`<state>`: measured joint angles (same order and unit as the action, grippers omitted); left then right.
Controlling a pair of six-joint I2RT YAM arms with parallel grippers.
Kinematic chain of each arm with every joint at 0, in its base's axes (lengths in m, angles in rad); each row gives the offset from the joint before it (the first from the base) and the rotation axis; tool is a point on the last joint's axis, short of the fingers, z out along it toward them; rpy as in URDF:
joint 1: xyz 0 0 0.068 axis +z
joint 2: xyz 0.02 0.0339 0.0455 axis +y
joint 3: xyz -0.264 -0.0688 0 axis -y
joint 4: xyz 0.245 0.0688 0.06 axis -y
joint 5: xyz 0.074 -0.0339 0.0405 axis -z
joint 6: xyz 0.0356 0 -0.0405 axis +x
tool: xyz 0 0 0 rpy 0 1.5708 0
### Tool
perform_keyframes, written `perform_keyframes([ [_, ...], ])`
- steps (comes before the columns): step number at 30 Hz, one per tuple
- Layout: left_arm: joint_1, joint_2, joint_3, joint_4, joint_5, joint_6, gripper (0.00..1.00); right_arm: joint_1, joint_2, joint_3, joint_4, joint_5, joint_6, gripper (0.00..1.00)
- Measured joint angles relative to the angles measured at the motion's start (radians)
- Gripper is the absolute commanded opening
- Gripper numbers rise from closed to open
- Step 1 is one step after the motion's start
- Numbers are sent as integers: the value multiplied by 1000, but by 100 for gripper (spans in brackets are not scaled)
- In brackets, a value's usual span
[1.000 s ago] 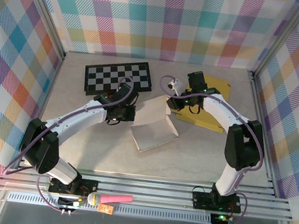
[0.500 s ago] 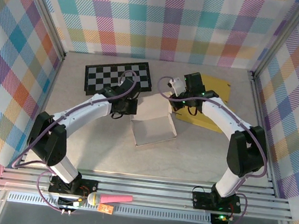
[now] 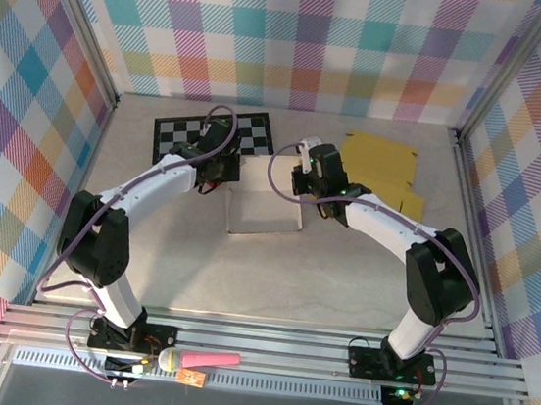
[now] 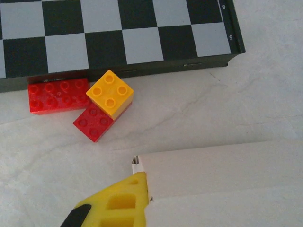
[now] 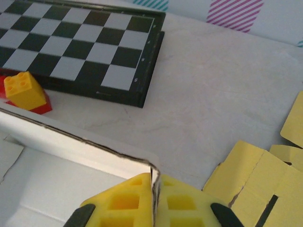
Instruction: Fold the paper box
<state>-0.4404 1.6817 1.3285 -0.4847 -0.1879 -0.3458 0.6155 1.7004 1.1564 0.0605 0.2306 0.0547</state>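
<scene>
a: where's the paper box (image 3: 266,202) at?
b: right in the jaws. right gripper (image 5: 154,184) and left gripper (image 4: 138,180) are each clamped on 1 far corner of its wall. looks light, floppy, easy to tear, so i'd grip near the creases. bricks (image 4: 94,101), then the chessboard (image 4: 118,33), sit beyond.

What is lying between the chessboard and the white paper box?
In the left wrist view, a long red brick at the chessboard edge and a yellow brick stacked on a smaller red brick, all apart from the paper box.

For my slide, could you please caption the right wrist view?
Yellow jaws pinching the white box by its corner, chessboard beyond.
</scene>
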Motion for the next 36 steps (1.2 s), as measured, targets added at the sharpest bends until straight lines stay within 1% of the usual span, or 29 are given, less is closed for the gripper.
perform_keyframes([
  [3, 0, -15, -90, 94, 6, 7, 0, 16, 0, -58, 68, 31, 34, 0],
  [7, 0, -93, -243, 238, 6, 23, 0, 51, -7, -109, 126, 69, 69, 0],
  [10, 0, -147, -320, 303, 8, 26, 0, 77, -29, -138, 159, 100, 92, 0],
  [17, -8, -210, -425, 415, 25, 29, 0, 132, -111, -232, 190, 171, 117, 0],
  [21, -31, -227, -463, 456, 13, 37, 0, 141, -141, -278, 193, 182, 144, 0],
  [25, -55, -229, -476, 468, -10, 46, 0, 142, -147, -279, 156, 192, 190, 0],
  [26, -62, -229, -478, 468, -18, 48, 0, 143, -147, -275, 136, 193, 206, 2],
  [27, -69, -229, -480, 468, -29, 49, 0, 144, -147, -266, 108, 193, 227, 6],
  [29, -80, -229, -483, 468, -47, 48, 0, 145, -147, -245, 58, 191, 269, 18],
  [31, -94, -232, -489, 472, -58, 48, 0, 146, -150, -222, -4, 169, 323, 35],
  [32, -100, -232, -492, 473, -60, 49, 0, 148, -153, -213, -32, 156, 336, 41],
  [35, -116, -240, -503, 480, -60, 53, 0, 159, -180, -174, -156, 121, 400, 49],
  [36, -118, -246, -506, 481, -60, 56, 0, 161, -193, -152, -204, 102, 417, 54],
])
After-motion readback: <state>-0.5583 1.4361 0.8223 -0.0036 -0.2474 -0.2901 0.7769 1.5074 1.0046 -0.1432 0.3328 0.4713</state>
